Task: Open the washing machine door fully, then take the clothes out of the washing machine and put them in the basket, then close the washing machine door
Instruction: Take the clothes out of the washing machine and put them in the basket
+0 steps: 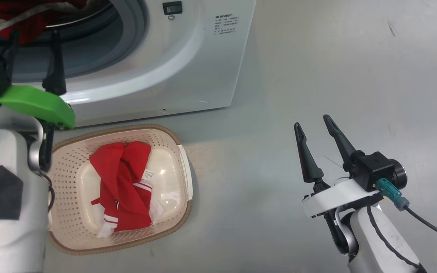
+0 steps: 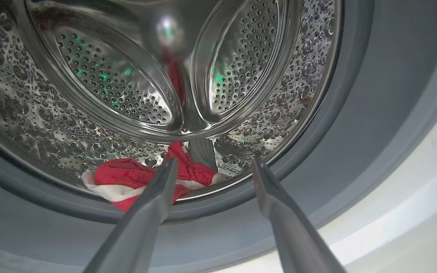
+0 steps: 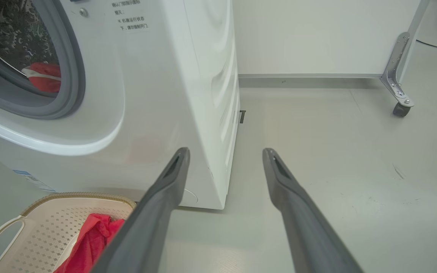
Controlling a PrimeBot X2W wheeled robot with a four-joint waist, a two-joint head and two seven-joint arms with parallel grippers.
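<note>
The white washing machine stands with its mouth uncovered; the washing machine door is out of view. Red clothes with white trim lie at the front lip of the steel drum. My left gripper is open at the grey gasket, fingers pointing into the drum just short of that garment, holding nothing. The cream basket sits on the floor before the machine with a red garment in it. My right gripper hovers open and empty over the floor, right of the basket.
Grey floor spreads to the right of the machine. A white wall panel stands behind, with a metal leg on a castor at the far right. A dark cable trails from my right wrist.
</note>
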